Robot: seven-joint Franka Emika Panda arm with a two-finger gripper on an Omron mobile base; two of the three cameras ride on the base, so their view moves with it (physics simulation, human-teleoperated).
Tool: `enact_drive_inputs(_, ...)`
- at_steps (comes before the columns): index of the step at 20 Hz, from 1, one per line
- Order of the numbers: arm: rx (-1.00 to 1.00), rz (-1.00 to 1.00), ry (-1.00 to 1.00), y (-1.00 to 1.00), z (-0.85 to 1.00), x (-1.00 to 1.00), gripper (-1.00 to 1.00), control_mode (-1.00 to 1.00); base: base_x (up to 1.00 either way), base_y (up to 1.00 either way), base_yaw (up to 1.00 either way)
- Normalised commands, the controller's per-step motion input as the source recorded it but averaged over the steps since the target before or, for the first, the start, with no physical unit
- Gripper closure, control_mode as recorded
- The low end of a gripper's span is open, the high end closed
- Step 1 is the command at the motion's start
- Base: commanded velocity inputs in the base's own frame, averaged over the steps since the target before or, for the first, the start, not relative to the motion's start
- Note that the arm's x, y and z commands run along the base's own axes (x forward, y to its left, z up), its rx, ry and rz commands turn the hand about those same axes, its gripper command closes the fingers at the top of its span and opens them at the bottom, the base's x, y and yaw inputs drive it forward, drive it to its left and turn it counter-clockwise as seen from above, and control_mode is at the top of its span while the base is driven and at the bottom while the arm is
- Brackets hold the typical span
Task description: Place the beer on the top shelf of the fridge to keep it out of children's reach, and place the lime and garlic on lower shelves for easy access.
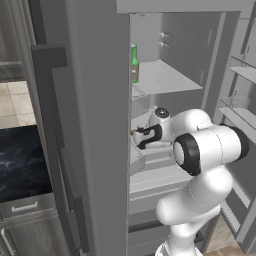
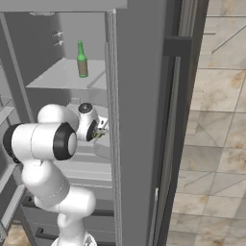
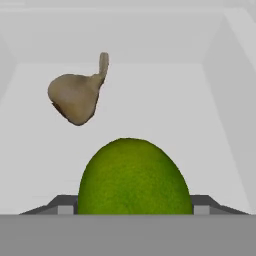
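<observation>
The green beer stands upright on the fridge's top shelf. Inside the fridge, one level lower, my gripper is shut on the yellow-green lime, which fills the gap between its fingertips. Just beyond the lime, the tan garlic lies on the pale floor of a lower shelf bin. In the left base view the fridge's left wall hides part of the gripper.
The bin's pale walls close in on both sides and at the back. The open fridge door with its racks stands to the right of my arm. A dark counter lies left of the fridge.
</observation>
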Motion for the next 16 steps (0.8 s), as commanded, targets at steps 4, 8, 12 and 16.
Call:
enact_drive_inputs(4,0.0,0.0,0.0,0.0,-0.21,0.48,1.0,-1.0,0.0,0.0,0.0)
enact_drive_inputs(8,0.0,0.0,0.0,0.0,-0.2,0.49,1.0,-1.0,0.0,0.0,0.0)
enact_drive_inputs(12,0.0,0.0,0.0,0.0,-0.28,0.38,-1.0,-1.0,0.0,0.0,0.0)
enact_drive_inputs(16,0.0,0.0,0.0,0.0,-0.25,0.04,-1.0,-1.0,0.0,0.0,0.0)
